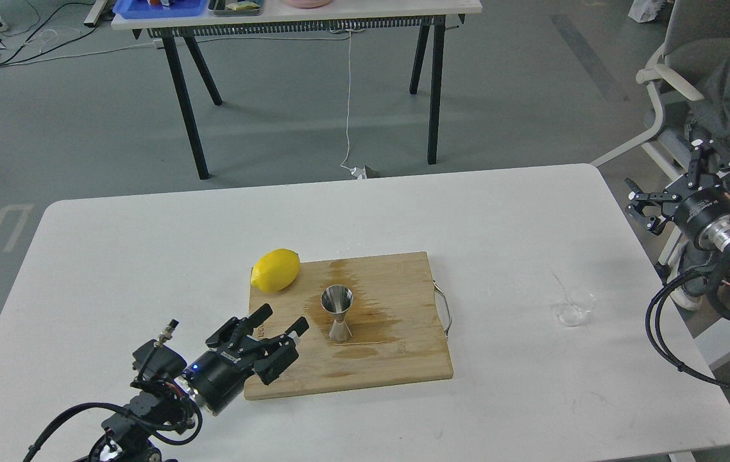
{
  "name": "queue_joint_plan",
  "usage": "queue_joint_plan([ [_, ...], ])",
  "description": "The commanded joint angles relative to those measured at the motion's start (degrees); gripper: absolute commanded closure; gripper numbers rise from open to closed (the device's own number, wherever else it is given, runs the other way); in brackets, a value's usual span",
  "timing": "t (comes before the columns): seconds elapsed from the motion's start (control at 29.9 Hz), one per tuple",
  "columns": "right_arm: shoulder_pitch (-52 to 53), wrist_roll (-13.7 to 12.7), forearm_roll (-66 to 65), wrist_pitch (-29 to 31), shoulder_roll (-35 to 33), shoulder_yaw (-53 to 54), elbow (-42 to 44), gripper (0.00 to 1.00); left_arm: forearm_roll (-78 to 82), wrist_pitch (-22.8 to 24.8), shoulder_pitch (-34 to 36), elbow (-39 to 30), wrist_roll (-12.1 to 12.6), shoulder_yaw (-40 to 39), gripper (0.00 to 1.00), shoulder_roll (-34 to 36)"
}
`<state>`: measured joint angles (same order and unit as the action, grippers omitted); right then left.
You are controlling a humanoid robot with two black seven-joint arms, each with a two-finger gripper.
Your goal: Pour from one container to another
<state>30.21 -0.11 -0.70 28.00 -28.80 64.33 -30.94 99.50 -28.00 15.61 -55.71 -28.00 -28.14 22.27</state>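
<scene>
A shiny steel hourglass jigger [337, 312] stands upright on the wooden cutting board [397, 359], on a wet stain. The small clear glass cup [574, 306] sits on the white table far to the right, apart from the board. My left gripper [281, 319] hovers open over the board's left edge, a short way left of the jigger, holding nothing. My right gripper [642, 206] is open and empty past the table's right edge, above and right of the glass cup.
A yellow lemon [276, 270] lies at the board's far left corner. The board has a metal handle [445, 309] on its right side. A chair [698, 77] stands at the right, and another table [301, 16] stands beyond on the floor.
</scene>
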Motion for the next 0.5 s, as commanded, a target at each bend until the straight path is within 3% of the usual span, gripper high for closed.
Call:
queue_joint_plan([
  [0.0, 0.0, 0.0, 0.0, 0.0, 0.1, 0.1, 0.0, 0.01, -11.0, 0.0, 1.4, -6.3, 0.0, -1.2, 0.06, 8.6],
  [0.23, 0.1, 0.0, 0.0, 0.0, 0.6, 0.3, -0.2, 0.01, -29.6, 1.2, 5.4, -9.6, 0.0, -8.6, 0.06, 19.5],
  [0.47, 0.1, 0.0, 0.0, 0.0, 0.5, 0.5, -0.2, 0.01, -48.4, 38.8, 4.8, -7.1, 0.0, -19.9, 0.04, 27.1],
])
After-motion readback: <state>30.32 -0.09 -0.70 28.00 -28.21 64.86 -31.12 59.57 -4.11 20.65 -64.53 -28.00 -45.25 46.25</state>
